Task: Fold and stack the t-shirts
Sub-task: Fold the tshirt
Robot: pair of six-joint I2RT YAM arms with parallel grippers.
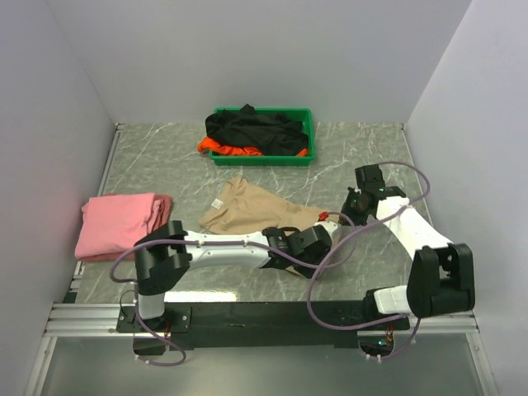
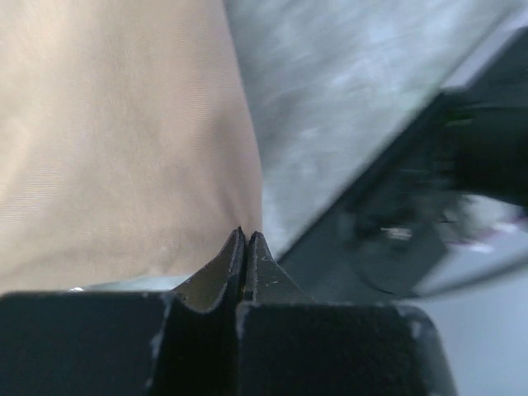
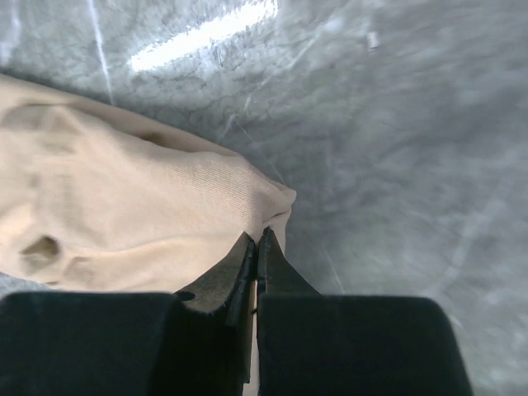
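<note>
The beige t-shirt [image 1: 247, 210] lies bunched on the table's middle. My left gripper [image 1: 320, 235] is at its near right end; in the left wrist view the jaws [image 2: 246, 235] are shut at the edge of smooth, taut beige cloth [image 2: 124, 148]. My right gripper [image 1: 338, 216] is just right of it; in the right wrist view it [image 3: 257, 237] is shut on a corner of the beige shirt [image 3: 124, 190], with cloth showing between the fingers. The pink t-shirt [image 1: 120, 223] lies folded at the left. The black t-shirt [image 1: 252, 130] and the orange one [image 1: 224, 149] are heaped in the green tray [image 1: 307, 124].
The green tray stands at the back centre against the white wall. White walls close in the left and right sides. The arm bases and a black rail [image 1: 264, 313] run along the near edge. Purple cables [image 1: 330, 272] loop between the arms.
</note>
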